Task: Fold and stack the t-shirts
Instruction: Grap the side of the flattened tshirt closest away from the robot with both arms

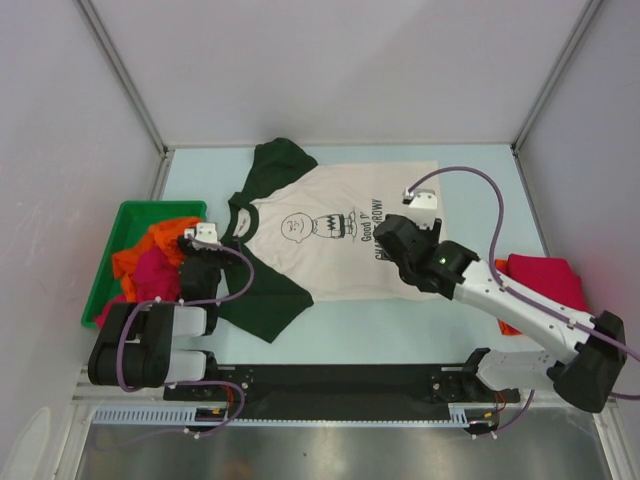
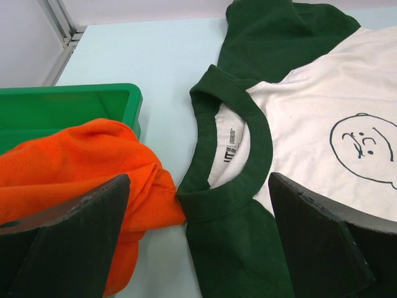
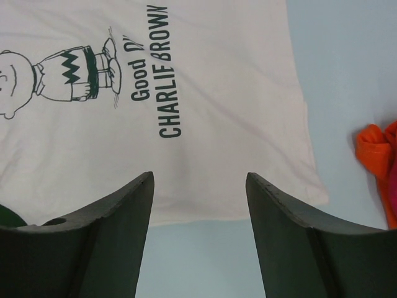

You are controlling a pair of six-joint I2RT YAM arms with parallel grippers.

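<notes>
Lying flat, top view: cream t-shirt (image 1: 310,262), soft matte knit, dark green sleeves and collar, print up, collar toward the left, hem toward the right.
Table (image 1: 360,335): smooth pale blue, white panels on three sides; bare strips along the near edge and beyond the shirt.
Green bin (image 1: 150,207): hard glossy plastic, just left of the collar; crumpled orange tee (image 1: 150,240) and magenta tee (image 1: 150,278) heaped inside.
Crimson tee (image 1: 545,280): folded flat at the right edge, well apart from the hem.
Left gripper (image 2: 198,180), left wrist view: dark curved fingers spread wide, gripping nothing, above the ribbed collar; orange tee spilling past the bin wall, touching the collar's edge.
Right gripper (image 3: 198,177), right wrist view: matte fingers parted, nothing between, over the straight side edge near the hem corner; bare blue table below and right; orange cloth (image 3: 372,146) at the right margin, apart from the hem.
</notes>
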